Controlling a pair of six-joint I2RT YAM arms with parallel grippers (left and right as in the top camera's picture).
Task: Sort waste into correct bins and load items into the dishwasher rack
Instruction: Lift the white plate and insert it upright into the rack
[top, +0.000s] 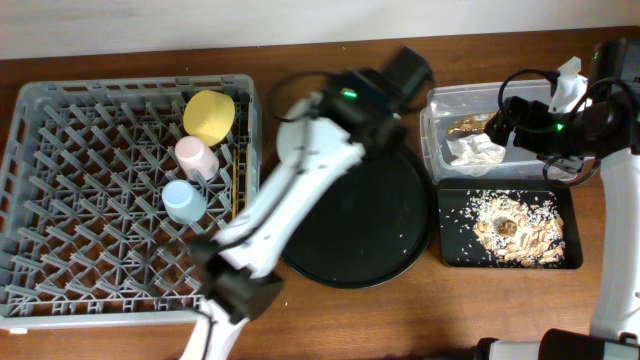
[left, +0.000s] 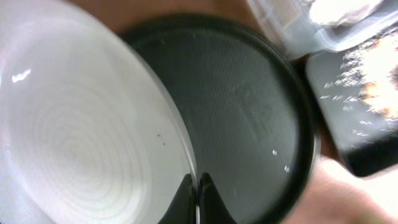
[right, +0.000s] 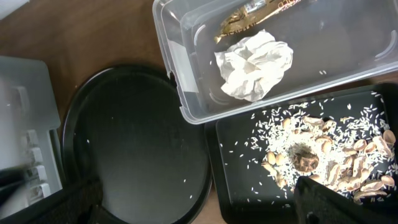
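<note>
The pale grey-white plate (left: 81, 143) fills the left of the left wrist view, its edge lying over the round black tray (left: 249, 112). At bottom centre the left gripper (left: 196, 193) is pinched onto the plate's rim. The right gripper (right: 208, 202) is spread wide and holds nothing, above the clear tub (right: 177, 74).

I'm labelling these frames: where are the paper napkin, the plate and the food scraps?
paper napkin (right: 255, 65): right wrist view, centre of the crumpled wad.
plate (left: 81, 143): left wrist view, its ringed inner face.
food scraps (right: 311, 158): right wrist view, middle of the pile.
</note>
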